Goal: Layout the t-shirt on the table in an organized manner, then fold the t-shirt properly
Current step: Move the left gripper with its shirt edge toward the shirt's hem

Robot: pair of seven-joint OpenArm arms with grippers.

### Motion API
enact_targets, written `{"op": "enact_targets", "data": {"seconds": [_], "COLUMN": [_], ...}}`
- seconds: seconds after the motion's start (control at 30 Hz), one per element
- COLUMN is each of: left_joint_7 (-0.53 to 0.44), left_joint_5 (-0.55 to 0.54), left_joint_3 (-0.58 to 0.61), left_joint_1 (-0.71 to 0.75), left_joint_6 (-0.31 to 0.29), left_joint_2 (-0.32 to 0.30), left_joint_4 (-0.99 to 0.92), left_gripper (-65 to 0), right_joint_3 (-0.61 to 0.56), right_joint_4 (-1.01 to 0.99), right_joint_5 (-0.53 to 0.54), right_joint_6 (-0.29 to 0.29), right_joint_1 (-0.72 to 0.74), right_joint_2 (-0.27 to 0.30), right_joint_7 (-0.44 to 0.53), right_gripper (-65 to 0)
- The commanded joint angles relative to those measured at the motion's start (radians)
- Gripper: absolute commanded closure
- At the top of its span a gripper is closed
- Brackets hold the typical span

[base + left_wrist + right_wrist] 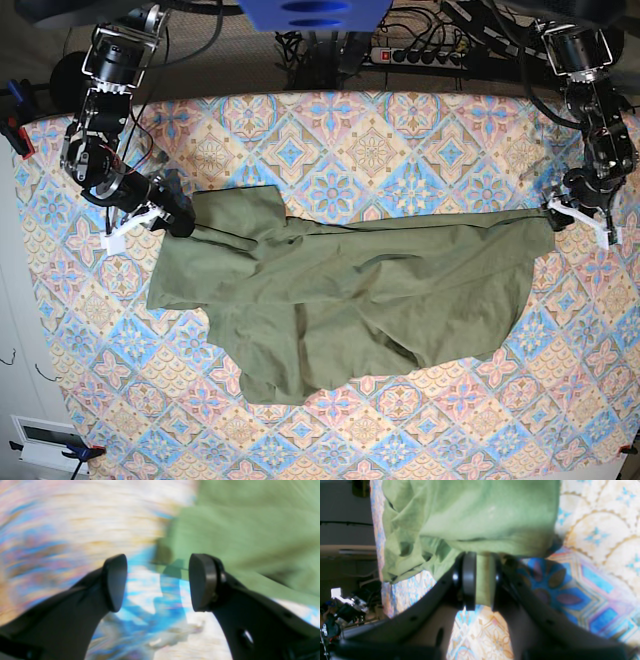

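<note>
Nearest the base camera, the bench (420, 440) is showing bare patterned cloth along the lower edge of the frame. Above it the shirt (350, 300) is lying across the centre, stretched left to right but badly wrinkled, with one loose lobe sagging toward the lower centre and a sleeve poking out at centre left.

At the left of that frame, the right tool (180, 222) is clenching the shirt's edge. In the right wrist view the right tool (478, 585) is pinching a green fold between its pads, with the rest of the cloth bunched in the upper half of the frame.

At the right edge of the base frame, the left tool (560, 215) is sitting at the shirt's far corner. In the blurred left wrist view the left tool (157, 582) is standing released, jaws well apart with nothing between them; the green cloth is filling the upper right, just beyond the pads.

Judgement: the layout step is under way and no folding is started. To do it well, the released tool should be re-taking a hem or shoulder corner, not mid-cloth. Both tools should then be drawing outward evenly, low over the bench. The sagging lobe needs flattening before any fold.
</note>
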Motion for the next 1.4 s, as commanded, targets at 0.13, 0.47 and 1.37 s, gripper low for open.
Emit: {"op": "enact_targets", "data": {"seconds": [0.13, 0.47, 1.37], "left_joint_7": [-0.018, -0.021, 0.232], "left_joint_5": [-0.014, -0.008, -0.438], "left_joint_3": [-0.003, 0.076, -0.074], "left_joint_1": [-0.021, -0.121, -0.253], "left_joint_6": [-0.008, -0.008, -0.014], "left_joint_2": [-0.015, 0.014, 0.086], "left_joint_4": [0.015, -0.095, 0.275], "left_gripper": [-38.9, -38.4, 0.0], "right_joint_3": [0.003, 0.003, 0.010], "right_joint_4": [0.019, 0.019, 0.021], "right_joint_5": [0.025, 0.025, 0.025], "right_joint_6": [0.009, 0.009, 0.009], "right_joint_1": [0.015, 0.015, 0.015], "right_joint_2": [0.013, 0.013, 0.013], "right_joint_7": [0.010, 0.010, 0.010], "right_gripper": [-9.0, -9.0, -9.3]}}
